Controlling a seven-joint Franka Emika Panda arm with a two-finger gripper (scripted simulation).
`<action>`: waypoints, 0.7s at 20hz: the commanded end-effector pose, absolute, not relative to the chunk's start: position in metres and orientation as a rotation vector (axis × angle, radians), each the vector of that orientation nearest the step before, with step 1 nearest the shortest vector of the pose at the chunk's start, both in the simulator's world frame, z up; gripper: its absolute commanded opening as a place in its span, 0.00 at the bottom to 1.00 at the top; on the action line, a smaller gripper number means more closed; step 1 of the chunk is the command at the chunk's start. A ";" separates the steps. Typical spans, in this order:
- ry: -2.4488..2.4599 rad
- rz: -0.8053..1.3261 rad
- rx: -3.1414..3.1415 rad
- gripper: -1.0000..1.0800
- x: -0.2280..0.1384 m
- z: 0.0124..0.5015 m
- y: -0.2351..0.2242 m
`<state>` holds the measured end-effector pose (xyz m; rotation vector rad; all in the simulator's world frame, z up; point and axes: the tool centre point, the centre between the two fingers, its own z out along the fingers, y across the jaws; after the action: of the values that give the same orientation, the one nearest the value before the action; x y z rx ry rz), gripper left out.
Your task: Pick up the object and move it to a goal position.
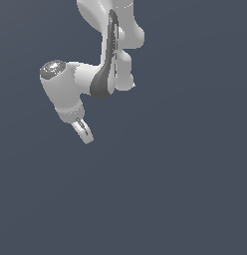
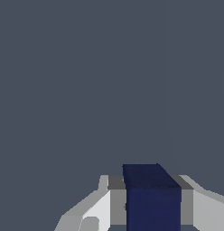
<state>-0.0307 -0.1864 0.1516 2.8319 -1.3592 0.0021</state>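
Exterior view. We list one white arm (image 1: pixel 83 82), entering from the upper edge and bending toward the exterior view's left, with a dark grey band at its middle joint and a grey cap on the end of the wrist housing. Below the wrist hangs the claw (image 1: pixel 84 131), small and pale, tilted toward the lower right of this view. Behind everything we note only a flat slate-grey background (image 1: pixel 185 189). We cannot make out the block in this view; the claw's tips are too small to show what lies between them.

Wrist view. We list a dark navy block (image 2: pixel 152 198), box-shaped with flat faces and a lighter top face, plain and unmarked. It sits between the two white and grey fingers (image 2: pixel 98 210), which touch it on either side. We record the claw as clenched on the block, gripping it at its flanks. The rest of this view is the same slate-grey background.
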 end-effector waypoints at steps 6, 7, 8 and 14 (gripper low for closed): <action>-1.356 0.000 2.833 0.00 -0.020 0.187 -0.223; -1.356 0.000 2.833 0.00 -0.020 0.189 -0.226; -1.356 0.000 2.834 0.00 -0.019 0.191 -0.228; -1.356 0.000 2.834 0.00 -0.016 0.195 -0.232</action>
<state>-0.0169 -0.2319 0.1950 2.8329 -1.3571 0.0012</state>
